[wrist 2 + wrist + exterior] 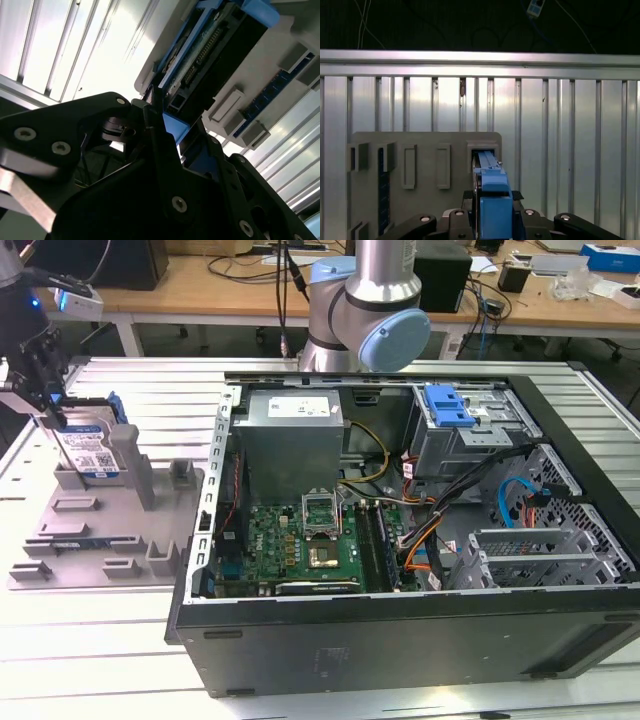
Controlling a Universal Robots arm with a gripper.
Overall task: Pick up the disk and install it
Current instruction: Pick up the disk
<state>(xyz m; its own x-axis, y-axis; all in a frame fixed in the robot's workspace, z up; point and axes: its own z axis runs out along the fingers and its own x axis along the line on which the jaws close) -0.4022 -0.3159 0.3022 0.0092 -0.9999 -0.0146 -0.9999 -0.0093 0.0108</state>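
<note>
The disk point(88, 448) stands on edge in a slot of the grey holder point(110, 530) at the exterior view's left, its white and blue label facing out and a blue carrier bracket around it. My gripper point(48, 412) comes down onto its upper edge. In both wrist views the black fingers sit on either side of the blue bracket: the gripper point(493, 200) is opening around the disk point(487, 160), which still sits in the holder point(425, 155). The second wrist view looks along the gripper point(170, 125) to the disk's point(210, 50) connector edge.
An open computer case point(400, 640) lies on the slatted metal table point(100, 660), to the exterior view's right of the holder. Inside are a motherboard point(300, 540), a power supply point(295, 425), cables and a drive bay with a blue latch point(447, 405). The arm's base point(360, 320) stands behind the case.
</note>
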